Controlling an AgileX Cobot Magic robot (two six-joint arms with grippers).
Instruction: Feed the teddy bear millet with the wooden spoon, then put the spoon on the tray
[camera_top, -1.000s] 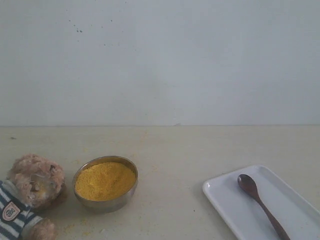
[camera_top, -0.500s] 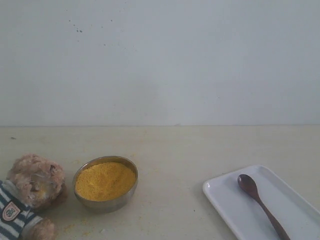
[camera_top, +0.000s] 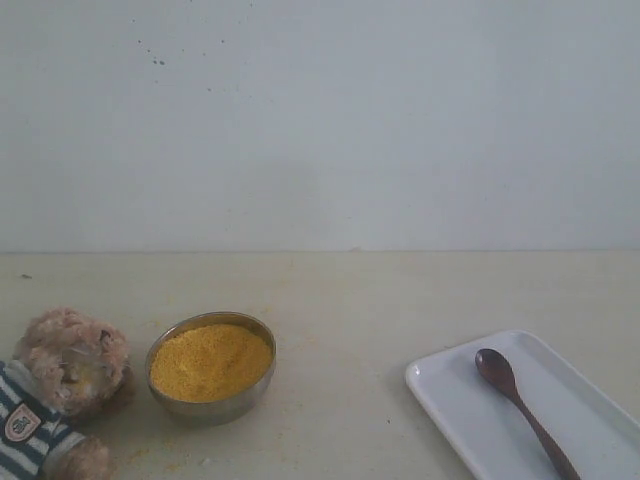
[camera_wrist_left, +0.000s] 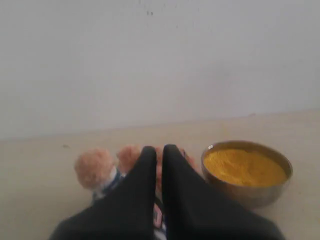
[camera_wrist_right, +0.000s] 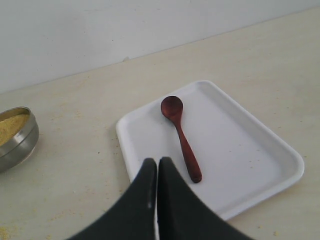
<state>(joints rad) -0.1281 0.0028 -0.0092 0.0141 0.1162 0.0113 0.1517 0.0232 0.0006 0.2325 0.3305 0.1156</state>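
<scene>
Wooden spoon (camera_top: 522, 408) unmoved over the last second: it lies on the tray (camera_top: 450, 400), well apart from the steel bowl (camera_top: 215, 408) of millet (camera_top: 210, 360), with the teddy bear (camera_top: 60, 380) just beside that bowl. The left gripper (camera_wrist_left: 159, 150) and right gripper (camera_wrist_right: 157, 162) are both closed and empty, so feeding is probably either unstarted or finished.
</scene>
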